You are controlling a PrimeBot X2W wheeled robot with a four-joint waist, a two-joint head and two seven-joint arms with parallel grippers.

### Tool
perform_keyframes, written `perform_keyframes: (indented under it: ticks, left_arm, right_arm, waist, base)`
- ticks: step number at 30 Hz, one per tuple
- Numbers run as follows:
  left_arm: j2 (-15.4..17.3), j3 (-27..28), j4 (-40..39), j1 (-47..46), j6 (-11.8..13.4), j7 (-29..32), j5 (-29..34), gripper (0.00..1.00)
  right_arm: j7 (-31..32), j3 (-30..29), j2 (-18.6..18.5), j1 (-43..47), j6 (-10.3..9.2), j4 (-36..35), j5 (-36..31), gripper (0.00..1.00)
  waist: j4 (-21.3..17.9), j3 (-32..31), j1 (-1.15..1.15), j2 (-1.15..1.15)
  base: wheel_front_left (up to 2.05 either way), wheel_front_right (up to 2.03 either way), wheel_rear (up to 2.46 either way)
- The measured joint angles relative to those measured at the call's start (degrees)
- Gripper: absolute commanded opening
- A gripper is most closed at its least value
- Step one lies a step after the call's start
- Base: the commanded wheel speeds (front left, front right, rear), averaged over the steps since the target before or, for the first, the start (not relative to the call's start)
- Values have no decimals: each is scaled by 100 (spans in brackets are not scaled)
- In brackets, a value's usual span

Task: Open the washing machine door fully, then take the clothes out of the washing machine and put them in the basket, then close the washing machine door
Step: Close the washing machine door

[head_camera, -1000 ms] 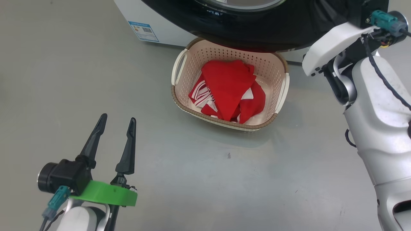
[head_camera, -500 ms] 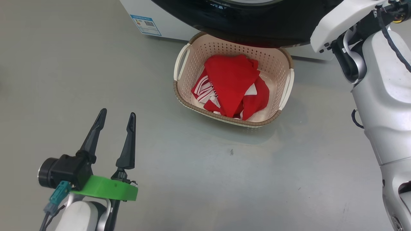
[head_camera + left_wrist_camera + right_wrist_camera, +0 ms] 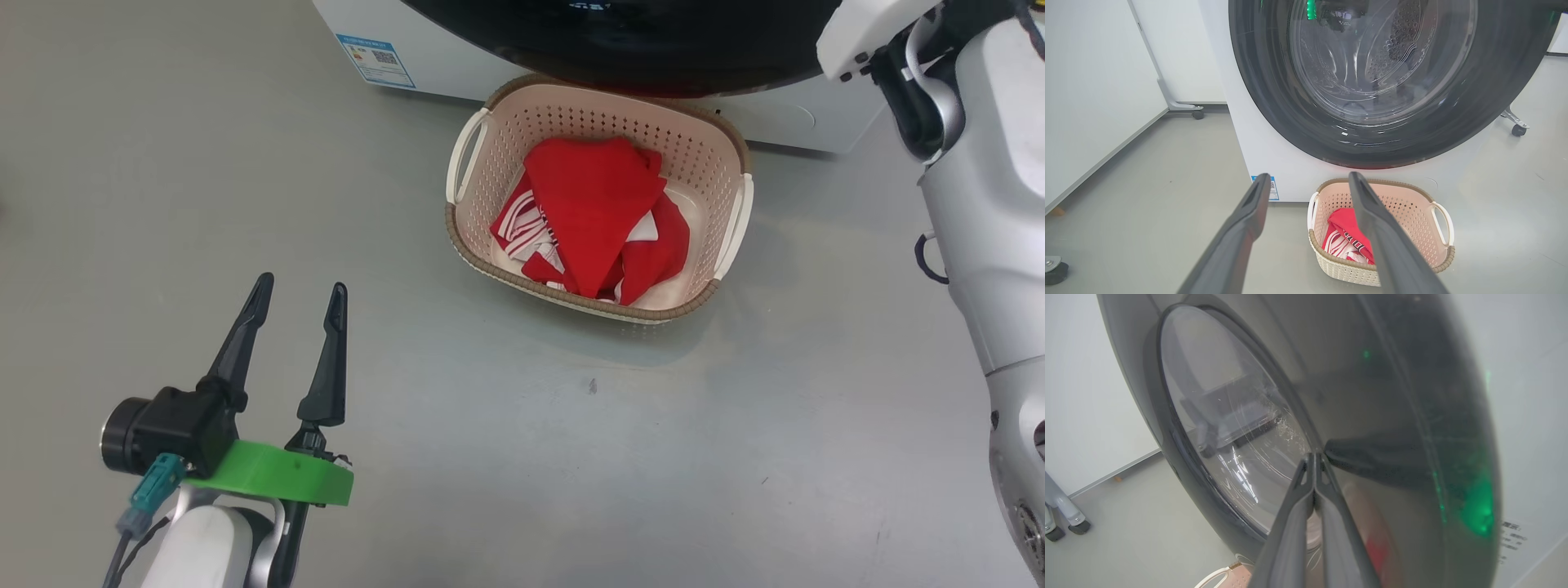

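Note:
The cream basket (image 3: 488, 196) stands on the grey floor right in front of the washing machine (image 3: 441, 57), and the red, white-striped clothes (image 3: 592, 204) lie heaped inside it. Over the basket's far side hangs the glossy black washing machine door (image 3: 653, 41). In the left wrist view the door (image 3: 1474, 102) seems to lie against the machine's white front (image 3: 1257, 134), above the basket (image 3: 1343, 271) and clothes (image 3: 1341, 232). My left gripper (image 3: 298, 286) hovers open and empty over the floor, left of the basket. My right gripper (image 3: 1314, 457) is shut, its tips touching the door's black rim (image 3: 1392, 416) beside the glass.
My pale right arm (image 3: 980, 204) rises along the right edge towards the door. A blue label (image 3: 375, 61) marks the machine's lower left corner. White panels on castors (image 3: 1197, 114) stand left of the machine, and another castor (image 3: 1519, 130) is to its right. Bare floor lies around the basket.
The head camera has shifted, so basket and machine sit slightly higher and further right. The door's dark edge now covers less of the basket's back rim. The right forearm has moved up and right.

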Motion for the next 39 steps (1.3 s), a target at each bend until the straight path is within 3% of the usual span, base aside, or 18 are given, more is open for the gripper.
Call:
perform_keyframes:
  ticks: [11, 20, 39]
  left_arm:
    - [-31, -56, 90, -47, -49, -47, 2, 100]
    - [-86, -70, 162, -62, -51, -49, 2, 100]
    - [-89, -59, 336, -80, -91, -100, 59, 100]
  right_arm:
    - [58, -86, -238, -580, -68, 491, -20, 0]
    - [-25, -185, -275, -789, -300, 771, -29, 0]
    - [-326, -54, -141, -866, -249, 1257, -30, 0]
  waist:
    - [77, 24, 0, 0]
    - [154, 29, -1, 0]
    - [42, -82, -1, 0]
  base:
    - [0, 0, 0]
    - [0, 0, 0]
    - [0, 0, 0]
